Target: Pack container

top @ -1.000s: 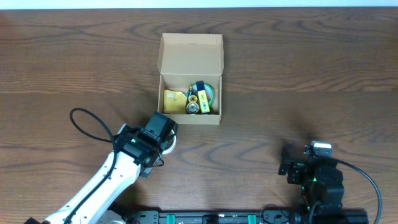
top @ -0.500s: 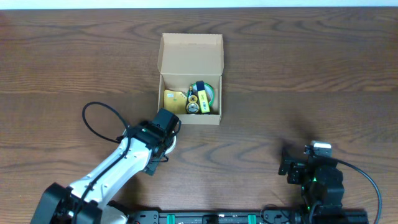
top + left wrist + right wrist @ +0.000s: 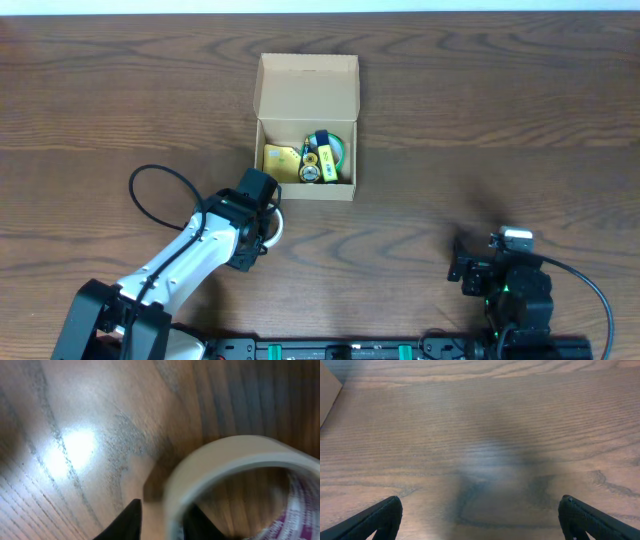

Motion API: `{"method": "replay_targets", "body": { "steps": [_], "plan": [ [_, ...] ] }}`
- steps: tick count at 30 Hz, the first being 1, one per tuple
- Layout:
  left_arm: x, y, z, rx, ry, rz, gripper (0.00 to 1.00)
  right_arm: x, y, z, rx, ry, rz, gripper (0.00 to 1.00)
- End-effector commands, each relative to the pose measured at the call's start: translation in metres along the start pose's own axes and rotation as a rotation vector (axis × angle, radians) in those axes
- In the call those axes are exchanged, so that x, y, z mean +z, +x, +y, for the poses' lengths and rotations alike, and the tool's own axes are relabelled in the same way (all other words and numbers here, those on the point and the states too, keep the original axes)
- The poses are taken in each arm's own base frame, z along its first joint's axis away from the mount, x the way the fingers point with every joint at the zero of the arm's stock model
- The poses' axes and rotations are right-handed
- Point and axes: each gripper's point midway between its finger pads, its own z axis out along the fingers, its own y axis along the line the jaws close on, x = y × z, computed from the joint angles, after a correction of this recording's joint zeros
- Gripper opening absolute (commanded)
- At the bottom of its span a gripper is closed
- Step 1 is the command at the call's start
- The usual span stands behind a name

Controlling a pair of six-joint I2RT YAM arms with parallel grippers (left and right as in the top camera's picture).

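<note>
Change, left tool (image 3: 165, 510): a second ago it stood wide open short of the tape roll (image 3: 235, 452). Now you have it closed down on the roll's wall, one finger inside the ring and one outside.
Change, left arm: lowered near the container's near left corner.
Meaning for the task: the roll is probably the next item to pack. It appears to lie on the surface (image 3: 500, 120) still, so the lift and carry remain.
Right tool (image 3: 480, 515): unchanged, fully spread, holding nothing, parked by the near edge at the right.
Container (image 3: 307, 85): count one, on the surface toward the far edge, slightly left of centre, lid folded back and open.
Tape roll: count one, outside the container.
Yellow pad (image 3: 279, 160): count one, inside the container at its left.
Other contents: small yellow, green and black items at the container's right, too small to count.
</note>
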Motion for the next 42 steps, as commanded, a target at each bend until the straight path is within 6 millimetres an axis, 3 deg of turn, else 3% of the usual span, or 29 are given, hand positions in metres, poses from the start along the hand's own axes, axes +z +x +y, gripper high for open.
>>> {"method": "replay_targets", "body": {
  "steps": [1,3,7,10,19,25,27,30,36,42],
  "plan": [
    [0.002,0.0,0.004,-0.006,-0.017,0.006,0.17,0.001,0.002,-0.001,-0.01,0.003,0.003,0.99],
    [0.002,0.001,0.004,-0.007,-0.015,0.015,0.06,0.001,0.002,-0.001,-0.01,0.003,0.003,0.99],
    [-0.005,0.001,0.0,0.006,0.02,0.015,0.06,0.001,0.002,-0.001,-0.01,0.003,0.003,0.99],
    [-0.022,-0.004,-0.01,0.068,0.103,-0.011,0.06,0.001,0.002,-0.001,-0.01,0.003,0.003,0.99],
    [-0.099,-0.036,-0.027,0.162,0.309,-0.202,0.06,0.001,0.002,-0.001,-0.01,0.003,0.003,0.99],
    [-0.154,-0.049,-0.07,0.314,0.399,-0.317,0.06,0.001,0.002,-0.001,-0.01,0.003,0.003,0.99],
    [-0.161,-0.05,-0.084,0.371,0.4,-0.336,0.06,0.001,0.002,-0.001,-0.01,0.003,0.003,0.99],
    [-0.161,-0.049,-0.11,0.475,0.365,-0.351,0.06,0.001,0.002,-0.001,-0.01,0.003,0.003,0.99],
    [-0.134,-0.046,-0.154,0.617,0.277,-0.3,0.06,0.001,0.002,-0.001,-0.01,0.003,0.003,0.99],
    [-0.105,-0.038,-0.173,0.673,0.27,-0.21,0.06,0.001,0.002,-0.001,-0.01,0.003,0.003,0.99]
  ]
}}
